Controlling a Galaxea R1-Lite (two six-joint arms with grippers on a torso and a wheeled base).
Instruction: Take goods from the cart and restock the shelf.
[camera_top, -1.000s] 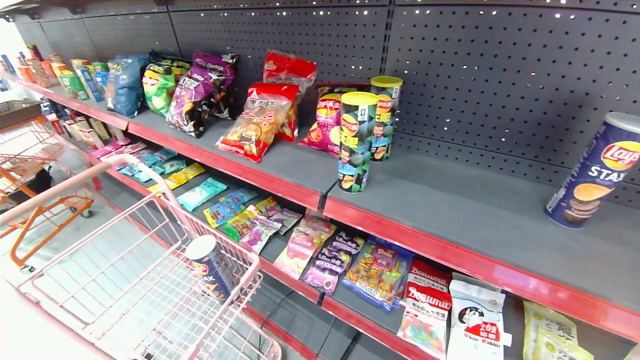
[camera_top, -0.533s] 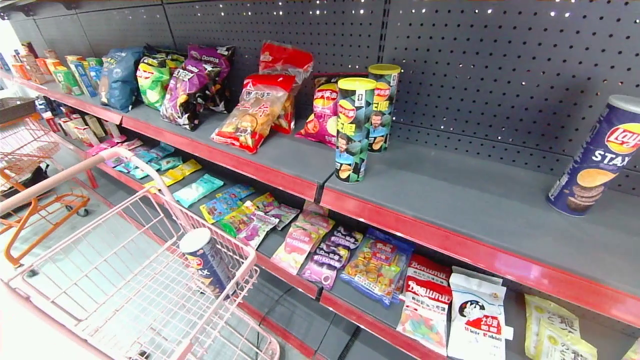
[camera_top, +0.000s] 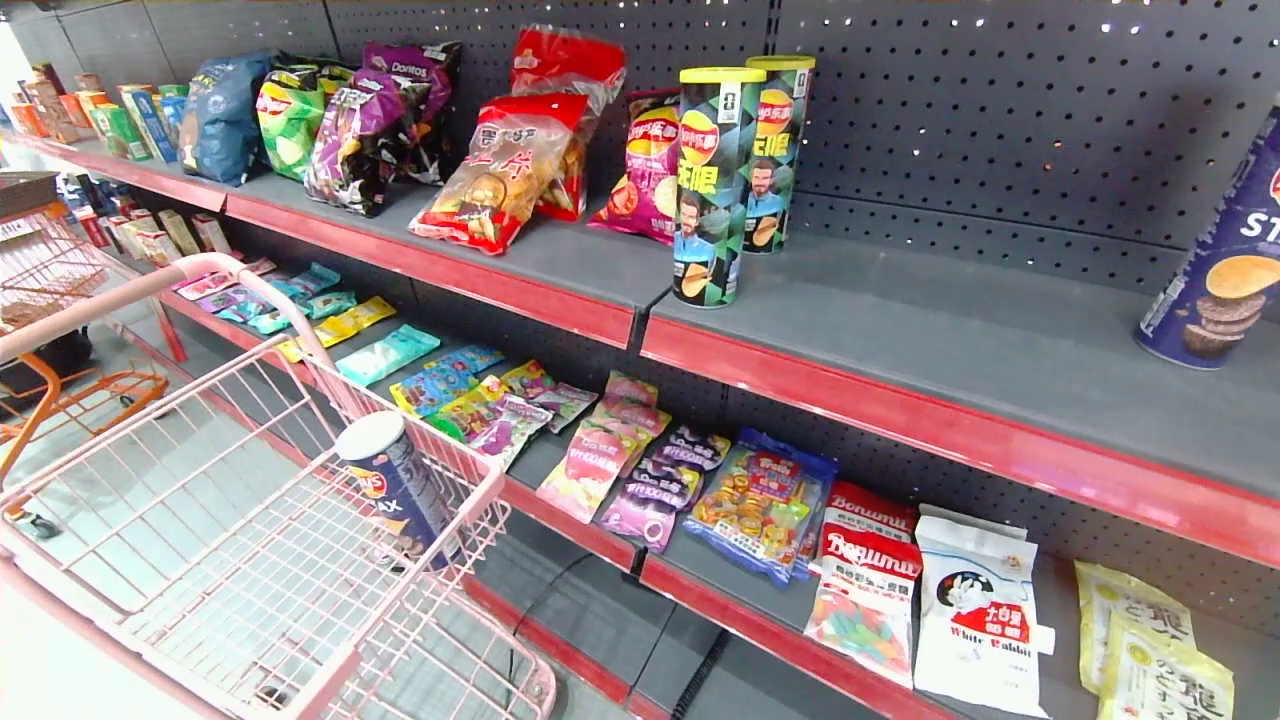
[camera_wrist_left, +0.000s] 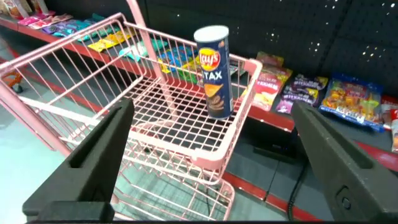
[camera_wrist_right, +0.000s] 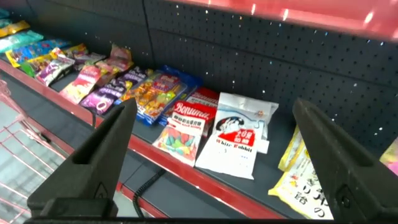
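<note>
Plainly, left claw (camera_wrist_left: 208, 118) and right claw (camera_wrist_right: 212, 107) gape wide — empty.

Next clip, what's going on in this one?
One blue chip can stands upright in the pink cart, in the corner nearest the shelves. The left gripper is open and empty, facing that can. The right gripper, also open and empty, faces the candy bags on the lower shelf. A matching blue can already stands on the upper shelf, with bare space beside it.

Dark pegboard wall (camera_top: 1000, 120) — grey floor (camera_top: 215, 365), orange cart (camera_top: 110, 392) far left.
</note>
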